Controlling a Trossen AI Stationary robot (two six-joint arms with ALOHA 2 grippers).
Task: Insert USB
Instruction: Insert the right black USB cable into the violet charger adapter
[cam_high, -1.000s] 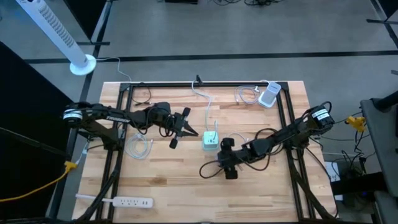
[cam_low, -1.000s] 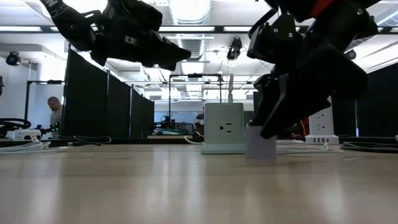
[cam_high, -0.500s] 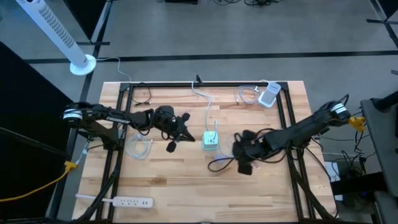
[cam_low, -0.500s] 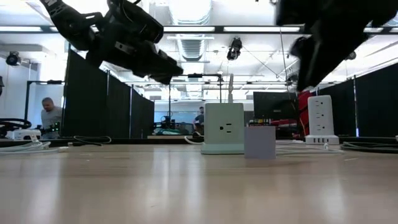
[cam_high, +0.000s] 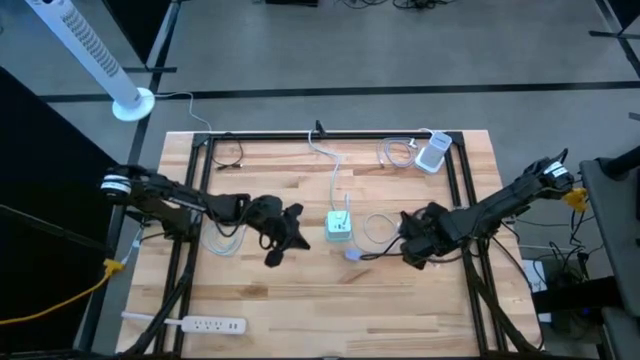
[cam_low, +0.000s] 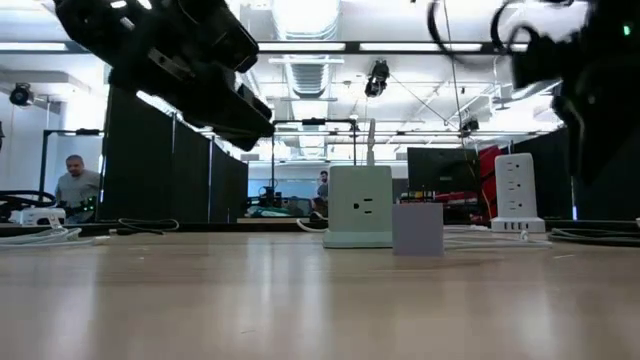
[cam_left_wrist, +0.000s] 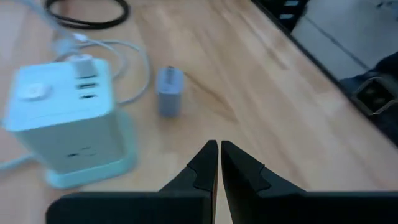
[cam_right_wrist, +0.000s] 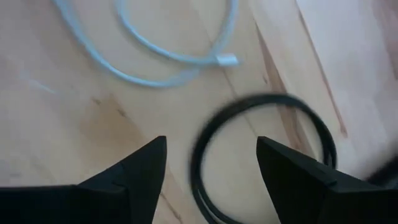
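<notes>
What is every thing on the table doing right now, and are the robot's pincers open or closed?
Left pincer: shut, holding nothing, beside the power cube.
Right pincer: open, empty, above the table, right of the cube.
Power cube: upright, one white plug in its top.
Small grey adapter: on the wood beside the cube, not plugged in.
White cable: loose, its end lying free.
Black cable: hanging in a loop from the right arm.
</notes>
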